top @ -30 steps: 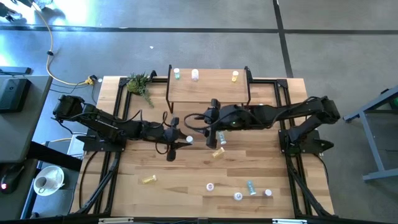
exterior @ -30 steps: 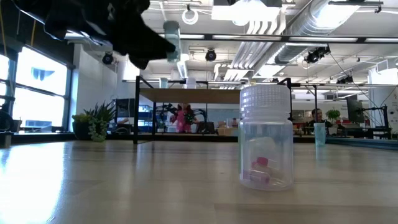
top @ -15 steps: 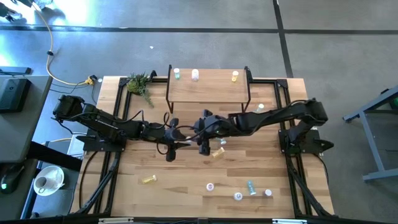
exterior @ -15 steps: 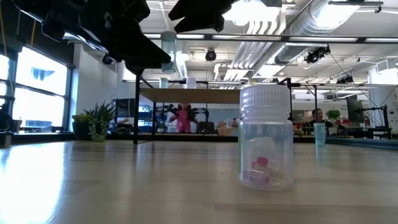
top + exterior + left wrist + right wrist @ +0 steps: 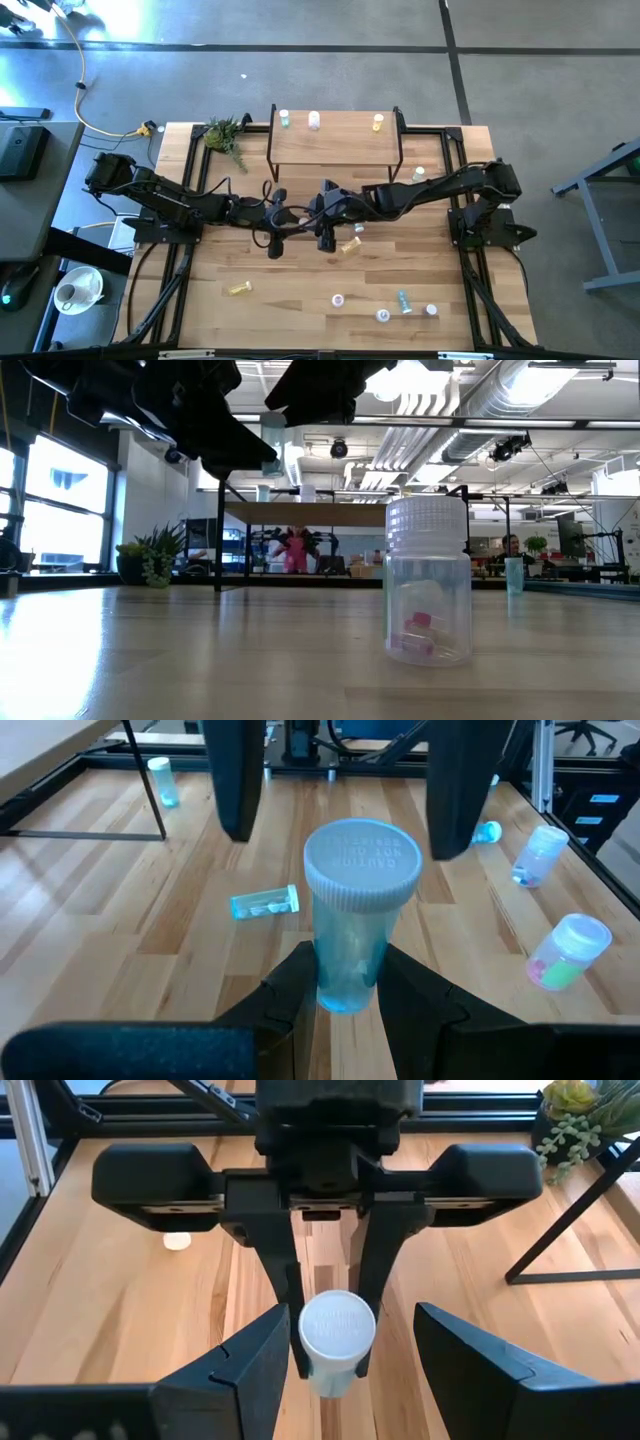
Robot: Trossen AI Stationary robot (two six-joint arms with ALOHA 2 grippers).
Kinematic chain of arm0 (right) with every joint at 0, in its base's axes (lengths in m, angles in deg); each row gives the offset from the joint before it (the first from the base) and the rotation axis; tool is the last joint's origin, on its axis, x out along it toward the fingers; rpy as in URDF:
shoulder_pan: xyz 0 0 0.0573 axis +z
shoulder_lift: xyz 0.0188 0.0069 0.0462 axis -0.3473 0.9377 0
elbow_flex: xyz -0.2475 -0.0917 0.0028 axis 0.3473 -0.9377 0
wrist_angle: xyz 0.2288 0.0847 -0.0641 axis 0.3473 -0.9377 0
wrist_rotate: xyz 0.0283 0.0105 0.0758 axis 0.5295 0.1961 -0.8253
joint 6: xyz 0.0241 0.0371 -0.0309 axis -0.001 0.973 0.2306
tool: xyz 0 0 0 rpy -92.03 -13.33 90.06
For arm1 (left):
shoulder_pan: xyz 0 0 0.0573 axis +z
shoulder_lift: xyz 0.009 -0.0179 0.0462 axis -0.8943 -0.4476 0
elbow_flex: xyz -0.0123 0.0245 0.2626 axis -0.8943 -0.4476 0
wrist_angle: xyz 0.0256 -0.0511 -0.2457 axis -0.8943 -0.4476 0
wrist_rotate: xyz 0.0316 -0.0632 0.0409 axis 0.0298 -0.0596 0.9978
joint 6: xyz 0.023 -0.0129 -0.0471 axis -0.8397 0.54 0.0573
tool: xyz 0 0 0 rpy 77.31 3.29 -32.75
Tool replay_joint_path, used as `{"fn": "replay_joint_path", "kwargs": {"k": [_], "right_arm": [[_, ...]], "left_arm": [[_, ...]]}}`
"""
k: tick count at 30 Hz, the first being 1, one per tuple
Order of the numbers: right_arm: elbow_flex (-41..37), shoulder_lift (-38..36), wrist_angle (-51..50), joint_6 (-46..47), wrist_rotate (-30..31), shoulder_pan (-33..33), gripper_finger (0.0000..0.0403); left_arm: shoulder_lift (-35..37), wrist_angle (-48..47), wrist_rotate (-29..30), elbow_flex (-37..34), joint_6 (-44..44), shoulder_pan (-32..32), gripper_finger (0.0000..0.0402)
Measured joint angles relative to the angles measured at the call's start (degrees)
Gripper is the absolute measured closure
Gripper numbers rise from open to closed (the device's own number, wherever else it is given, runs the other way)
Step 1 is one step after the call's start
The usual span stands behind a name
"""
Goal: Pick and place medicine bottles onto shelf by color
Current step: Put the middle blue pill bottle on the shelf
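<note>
Three bottles [image 5: 314, 121] on one shelf [image 5: 335, 150]

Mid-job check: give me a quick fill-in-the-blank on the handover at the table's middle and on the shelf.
1. The left gripper is shut on a light blue bottle with a ____ cap.
2. The right gripper faces that bottle with its fingers ____.
3. The shelf carries ____ bottles.
4. Beside the shelf's left end lies a small green ____.

Missing words: white; open; three; plant
</note>
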Motion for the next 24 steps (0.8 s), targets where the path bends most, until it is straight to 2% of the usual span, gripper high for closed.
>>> {"fn": "replay_joint_path", "kwargs": {"k": [10, 24], "right_arm": [[0.0, 0.0, 0.0, -0.1, -0.2, 0.0, 0.0202], [0.0, 0.0, 0.1, -0.2, -0.3, 0.0, 0.0297]], "left_arm": [[0.0, 4.8, 0.1, 0.0, -2.2, 0.0, 0.0318], [0.0, 4.3, 0.2, 0.0, -1.9, 0.0, 0.0318]]}}
